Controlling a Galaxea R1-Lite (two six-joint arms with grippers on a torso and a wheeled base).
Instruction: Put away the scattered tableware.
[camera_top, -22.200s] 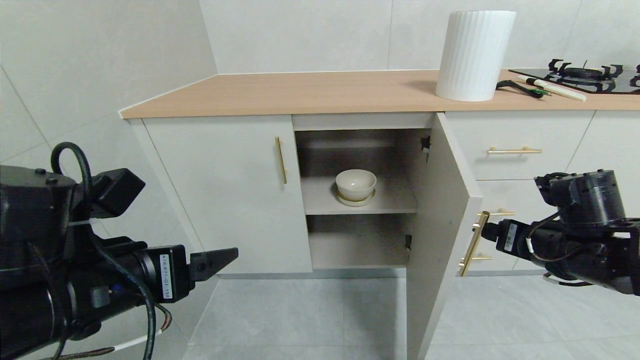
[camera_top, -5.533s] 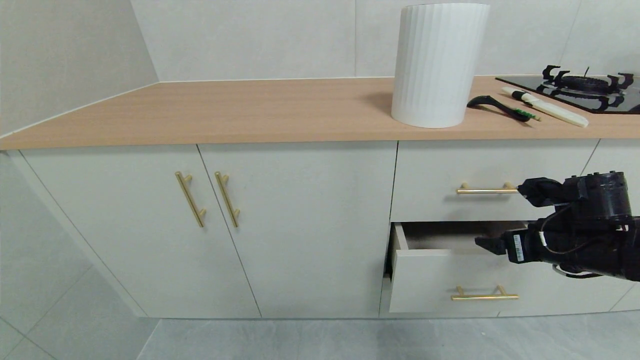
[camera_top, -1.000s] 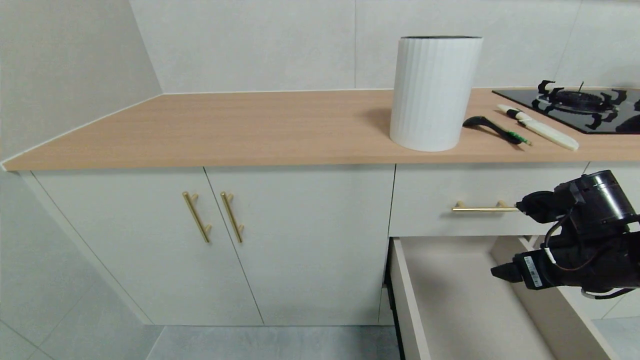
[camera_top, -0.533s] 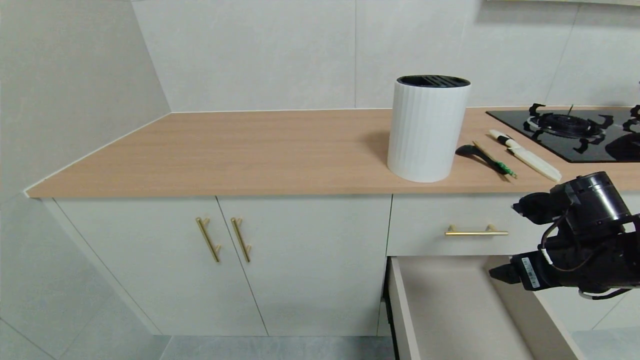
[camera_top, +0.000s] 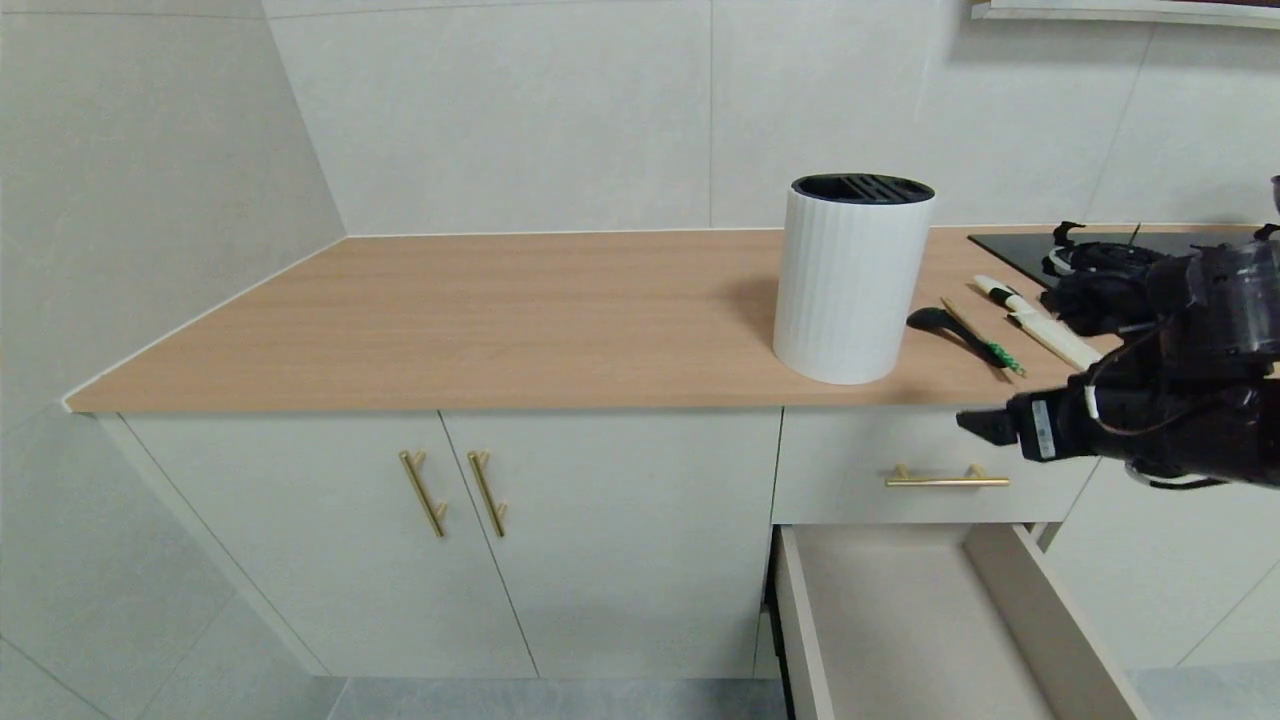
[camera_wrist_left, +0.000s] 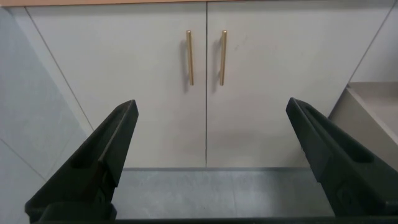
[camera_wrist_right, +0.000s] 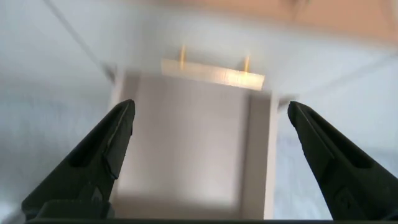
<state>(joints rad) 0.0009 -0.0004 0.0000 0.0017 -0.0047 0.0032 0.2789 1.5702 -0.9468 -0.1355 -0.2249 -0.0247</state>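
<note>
In the head view the tableware is lying scattered on the wooden tabletop (camera_top: 500, 310) in the right middle of the frame. A black spoon (camera_top: 930, 322), chopsticks (camera_top: 985, 340) with green ends and a white knife (camera_top: 1030, 318) are sitting side by side just to the right of a white ribbed holder (camera_top: 850, 285) with a black slotted top, and the spoon's bowl is lying close to the holder's base. Behind them a black stove (camera_top: 1005, 246) is showing at the right edge. The right hand (camera_top: 985, 425) is hanging at the right of that frame, just under the tabletop's front edge and in front of the upper drawer front, whose gold handle (camera_top: 945, 480) is sitting just below it. Underneath, an open drawer (camera_top: 800, 620) is jutting out toward the lower right corner. From this angle the right hand's fingers are merging into one dark tip, so how far apart they are is not showing here. The right wrist view is settling it: the right hand (camera_wrist_right: 210, 107) is spread wide and gripping nothing, looking down into the pale, blurred inside of the drawer (camera_wrist_right: 186, 143). The left wrist view is showing the left hand (camera_wrist_left: 210, 109) spread equally wide and holding nothing, facing the two closed cabinet doors (camera_wrist_left: 249, 118) with their paired gold handles (camera_wrist_left: 190, 57). The head view is showing those doors (camera_top: 620, 540) at lower left.
</note>
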